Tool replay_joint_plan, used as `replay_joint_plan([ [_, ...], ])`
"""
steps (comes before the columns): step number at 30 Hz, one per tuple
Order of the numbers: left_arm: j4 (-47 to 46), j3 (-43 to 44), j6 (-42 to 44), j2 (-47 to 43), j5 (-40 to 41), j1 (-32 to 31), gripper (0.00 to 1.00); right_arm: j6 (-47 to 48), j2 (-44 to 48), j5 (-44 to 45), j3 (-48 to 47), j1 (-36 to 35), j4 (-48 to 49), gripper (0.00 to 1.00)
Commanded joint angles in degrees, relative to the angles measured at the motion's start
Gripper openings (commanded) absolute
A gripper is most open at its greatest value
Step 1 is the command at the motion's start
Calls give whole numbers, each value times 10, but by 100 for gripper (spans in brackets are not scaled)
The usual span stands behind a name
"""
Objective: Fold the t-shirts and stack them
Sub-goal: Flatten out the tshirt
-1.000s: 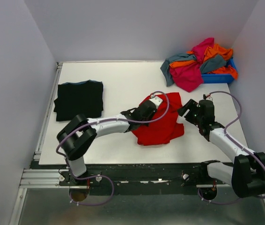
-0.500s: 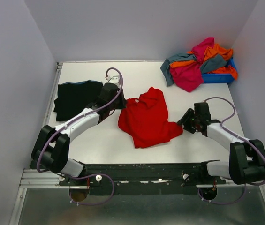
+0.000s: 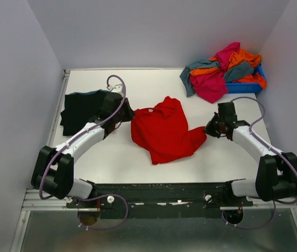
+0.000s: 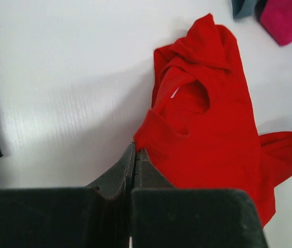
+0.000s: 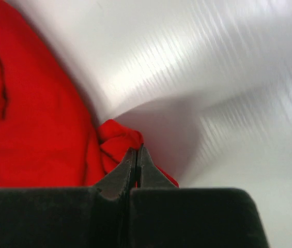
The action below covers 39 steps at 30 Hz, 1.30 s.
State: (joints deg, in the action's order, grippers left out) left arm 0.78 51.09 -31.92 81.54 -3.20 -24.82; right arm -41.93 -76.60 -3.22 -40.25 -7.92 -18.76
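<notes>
Top view, 12 o'clock taken as the far side from the arm bases. The red t-shirt lies crumpled near the middle of the white table, partly spread and not folded. It is drawn between two grips, so its stretched axis runs roughly 9 to 3 o'clock, the 3 o'clock end slightly nearer the bases; a rumpled lobe points toward 12 o'clock and a wider one toward 6 o'clock. The neck opening, with a small white label, faces up in the left wrist view (which way the hem points cannot be told). The left gripper is clenched on the shirt's 9 o'clock edge, fingers pressed together on the cloth. The right gripper is clenched on a bunched corner at the 3 o'clock end, lifted just off the table over its own shadow. A black t-shirt, folded flat with blue trim along its far edge, lies at 9 to 10 o'clock of the red one, apart from it. At 1 to 2 o'clock, in the far right corner, a heap of t-shirts in magenta, orange and grey-teal spills over a blue bin.
</notes>
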Motion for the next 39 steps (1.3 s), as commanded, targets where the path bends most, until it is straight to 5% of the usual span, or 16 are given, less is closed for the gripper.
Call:
replay_joint_plan([
  [1, 14, -13, -45, -70, 20, 50, 0, 10, 14, 78, -107, 25, -92, 1],
  [7, 34, -25, -90, -108, 43, 102, 0, -27, 8, 40, -223, 154, -163, 5],
  [8, 27, -31, -101, -111, 44, 108, 0, -32, 4, 41, -240, 165, -167, 15],
  [10, 5, -42, -112, -109, 35, 111, 0, -10, -7, 11, -265, 169, -168, 71],
  [11, -5, -43, -116, -102, 33, 111, 0, 7, -13, -15, -272, 169, -167, 88],
  [12, -21, -45, -121, -93, 6, 111, 0, 14, -14, -42, -267, 168, -156, 92],
  [17, -66, -42, -142, -40, -35, 111, 0, 42, 32, -96, -155, 168, -63, 91],
  [25, -84, -36, -151, -46, -39, 111, 0, 33, 34, -43, -45, 168, -42, 65],
  [35, -71, -37, -138, -75, -38, 111, 0, 5, -98, -50, -87, 166, 25, 64],
  [37, -67, -35, -135, -76, -39, 111, 0, -3, -129, -42, -105, 164, 32, 51],
  [39, -60, -31, -131, -77, -37, 111, 0, -12, -157, -48, -121, 163, 29, 17],
])
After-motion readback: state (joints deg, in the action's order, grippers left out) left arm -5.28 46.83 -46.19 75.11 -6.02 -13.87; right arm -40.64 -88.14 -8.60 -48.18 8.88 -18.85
